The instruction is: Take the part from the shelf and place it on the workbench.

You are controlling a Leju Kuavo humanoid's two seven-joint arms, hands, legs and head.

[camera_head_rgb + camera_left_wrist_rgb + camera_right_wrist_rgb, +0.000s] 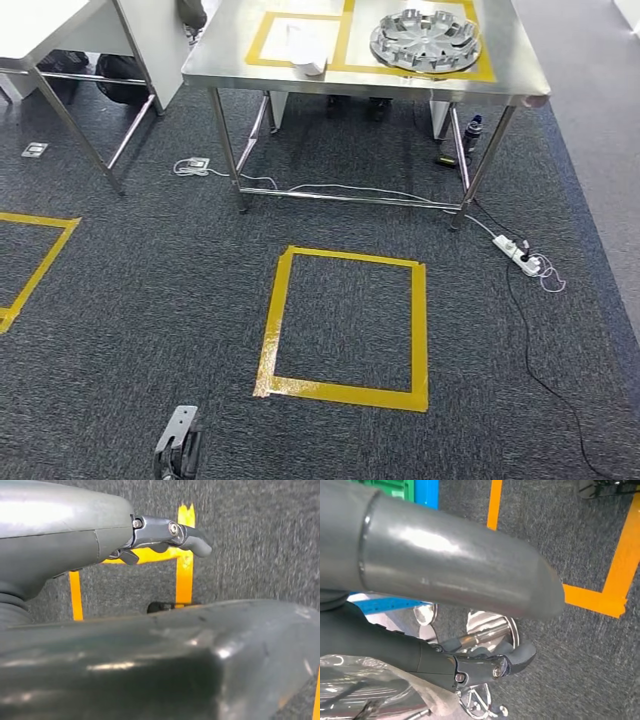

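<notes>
A dark grey carpet floor (pixel 151 300) is filling most of the head view. At the far side a long steel surface (pixel 219 55) is standing on thin legs, and yellow tape boxes are marking its top. A yellow tape square (pixel 273 330) is lying on the floor in front of it. A big round metal wheel (pixel 425 40) is sitting flat inside the right tape box on the surface.

The right hand (pixel 444 570) is hanging empty in the air over the floor, well apart from the surface. Its dark fingers (pixel 516 655) are stretching out, and the thick grey thumb is reaching out apart from them. Some clear plastic (pixel 376 680) is bunching up just beside this hand.

The left hand (pixel 75 535) is hanging low over the carpet and is holding nothing. Its fingers (pixel 158 530) are sticking out straight, apart from the thumb.

A white power strip (pixel 517 255) with a black cord is lying on the floor near the right legs of the surface. A small white thing (pixel 306 50) is resting in the left tape box
</notes>
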